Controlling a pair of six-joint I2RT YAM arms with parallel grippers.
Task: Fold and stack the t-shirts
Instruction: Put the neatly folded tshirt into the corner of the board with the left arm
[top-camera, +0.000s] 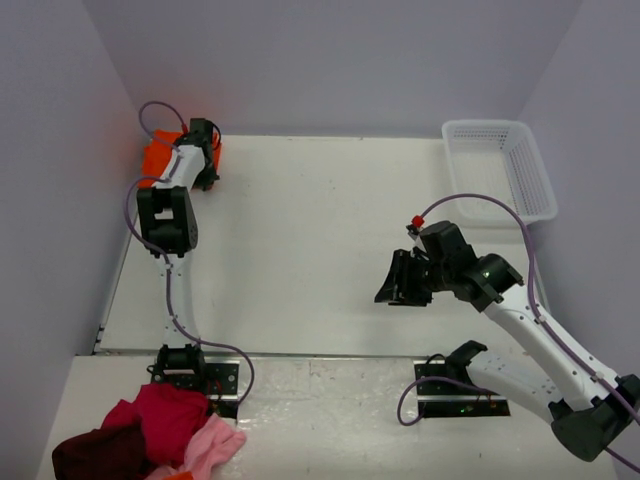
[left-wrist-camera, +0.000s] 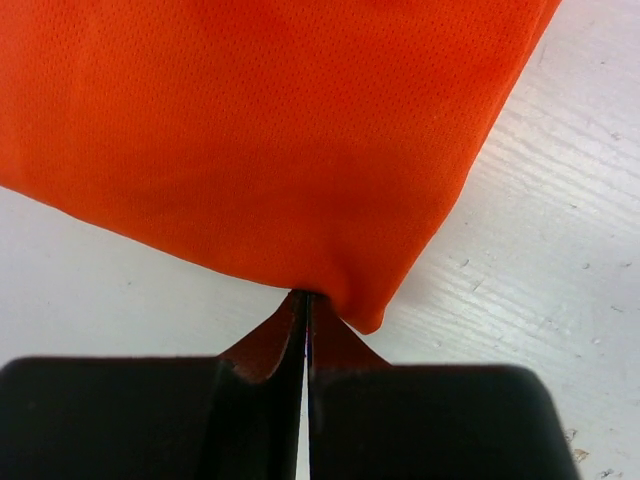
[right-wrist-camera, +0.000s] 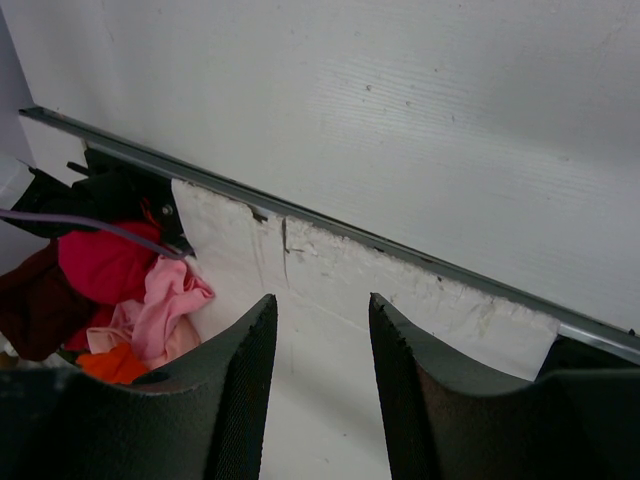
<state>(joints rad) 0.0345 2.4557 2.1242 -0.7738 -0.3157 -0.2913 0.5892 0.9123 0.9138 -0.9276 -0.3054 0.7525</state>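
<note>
the orange t-shirt (top-camera: 155, 158) is found at the far left corner of the worktop (top-camera: 300, 230). a folded edge of it is clamped by the left tool (left-wrist-camera: 305, 298), whose fingers are pressed together on the cloth. the right tool (right-wrist-camera: 320, 330) is held apart, with nothing gripped, over the worktop's right half. a white basket (top-camera: 535, 175) is set at the far right corner. a pile of red and pink clothes (top-camera: 160, 430) is heaped beside the left arm's base.

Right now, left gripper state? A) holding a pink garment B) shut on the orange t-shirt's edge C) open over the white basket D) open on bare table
B: in the left wrist view the left gripper has its fingers closed together on a folded edge of the orange t-shirt.
</note>
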